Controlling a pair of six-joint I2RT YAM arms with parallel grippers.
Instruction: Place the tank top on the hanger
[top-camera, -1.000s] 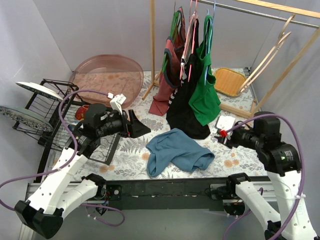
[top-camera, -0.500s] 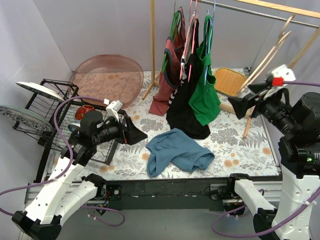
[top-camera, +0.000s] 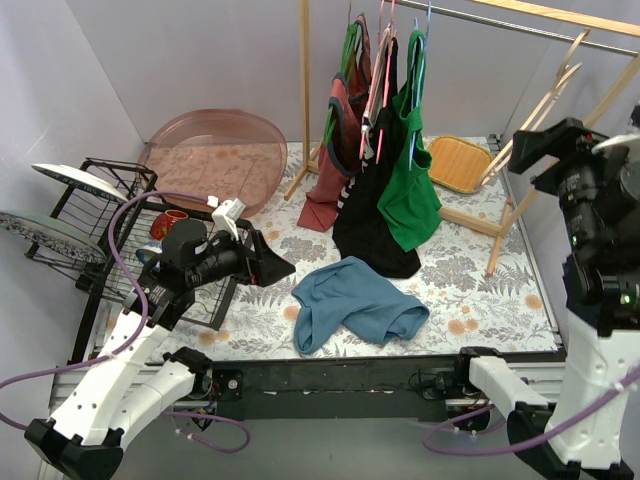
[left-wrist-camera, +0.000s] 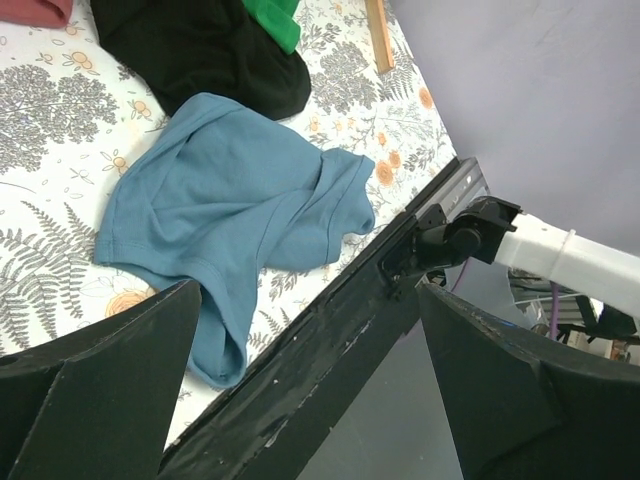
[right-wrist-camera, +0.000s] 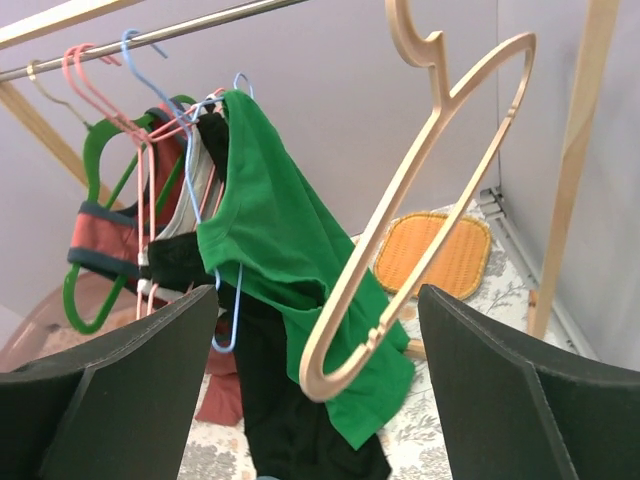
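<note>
The teal-blue tank top lies crumpled on the floral table near the front edge; it also shows in the left wrist view. The pale wooden hanger hangs from the rail at the right; in the right wrist view it hangs just ahead of my open fingers. My right gripper is raised high next to it, open and empty. My left gripper is open and empty, left of the tank top.
Green, black and red tops hang on thin hangers from the rail. An orange mat lies at the back right. A pink tray and a wire rack stand at the left. A wooden post stands mid-back.
My right arm has risen from low over the table up to the wooden hanger at the right rail. My left gripper has dropped slightly and barely moved since.
</note>
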